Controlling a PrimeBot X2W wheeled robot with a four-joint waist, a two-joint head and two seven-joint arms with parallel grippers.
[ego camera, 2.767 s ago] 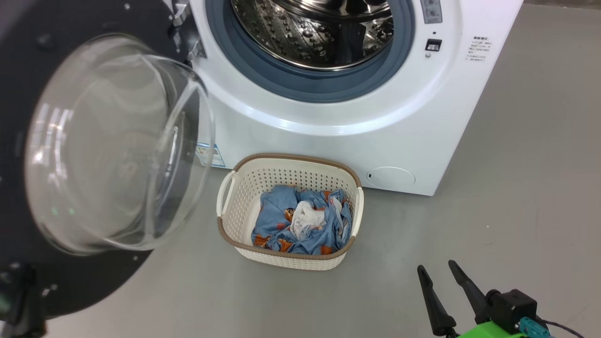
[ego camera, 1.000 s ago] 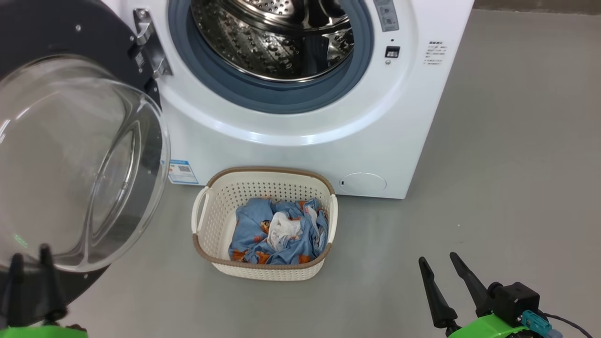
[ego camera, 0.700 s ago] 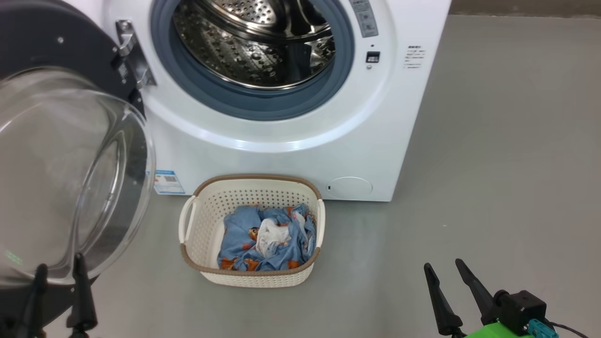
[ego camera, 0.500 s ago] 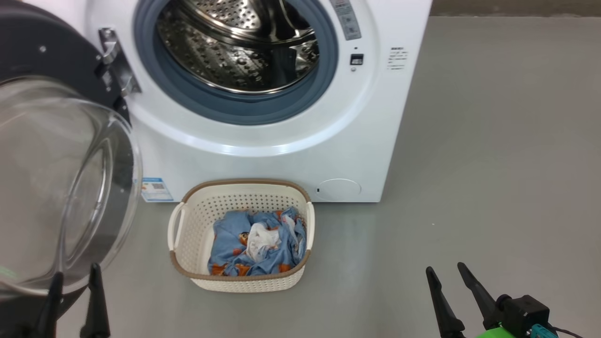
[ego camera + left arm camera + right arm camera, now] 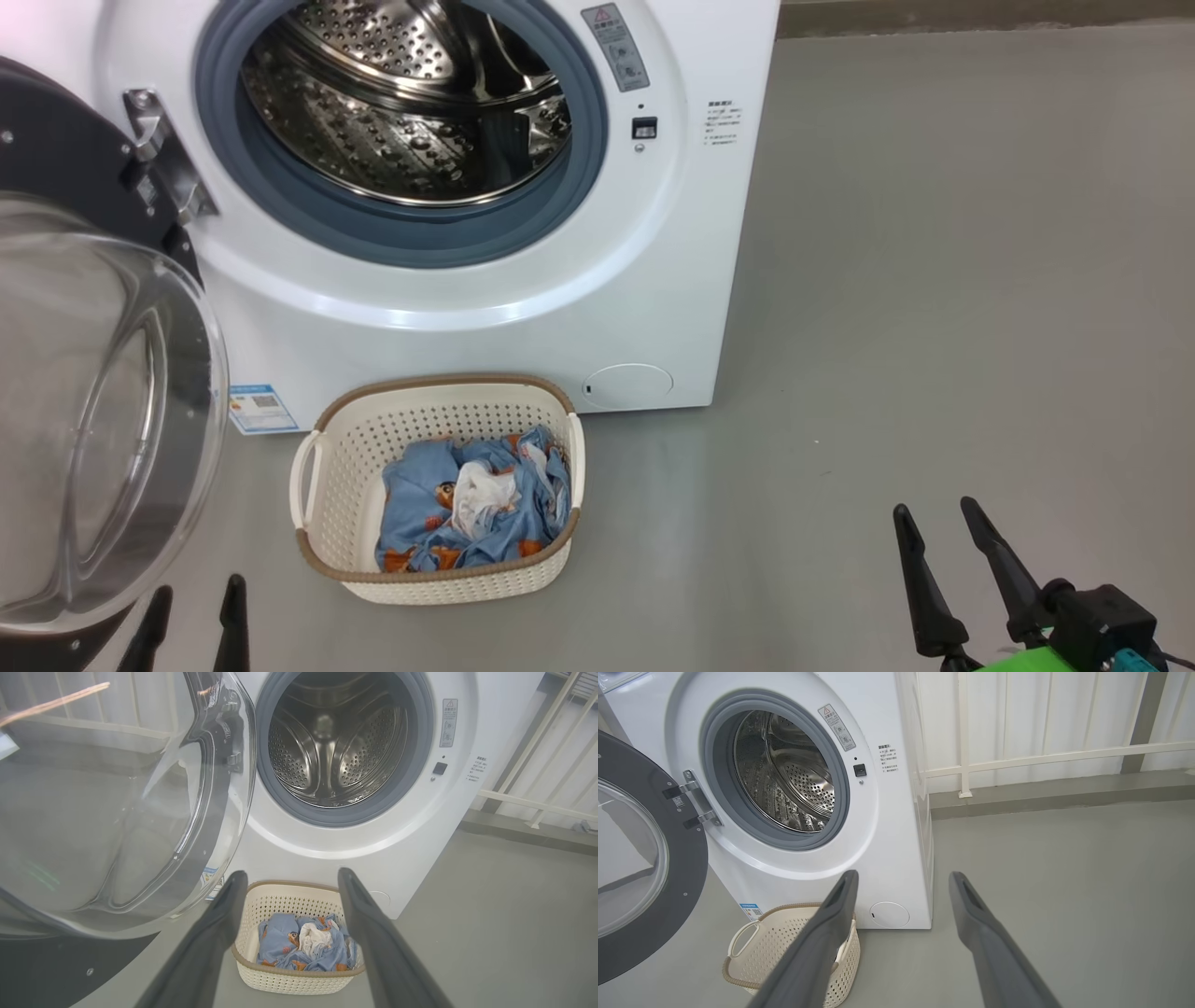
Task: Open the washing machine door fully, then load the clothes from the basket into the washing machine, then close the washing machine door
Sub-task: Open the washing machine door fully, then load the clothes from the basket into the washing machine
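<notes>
Fingers apart and empty on the left gripper (image 5: 196, 602), near the wide-open round glossy black door (image 5: 65, 149), and on the right gripper (image 5: 935, 523), above the grey floor (image 5: 934, 280). Light blue and white clothes (image 5: 420, 523) lie in the cream perforated plastic basket (image 5: 439, 385), just before the white front-loading washer (image 5: 485, 345).

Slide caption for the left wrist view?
Open left gripper frames the basket of clothes before the washing machine, door open wide.
</notes>
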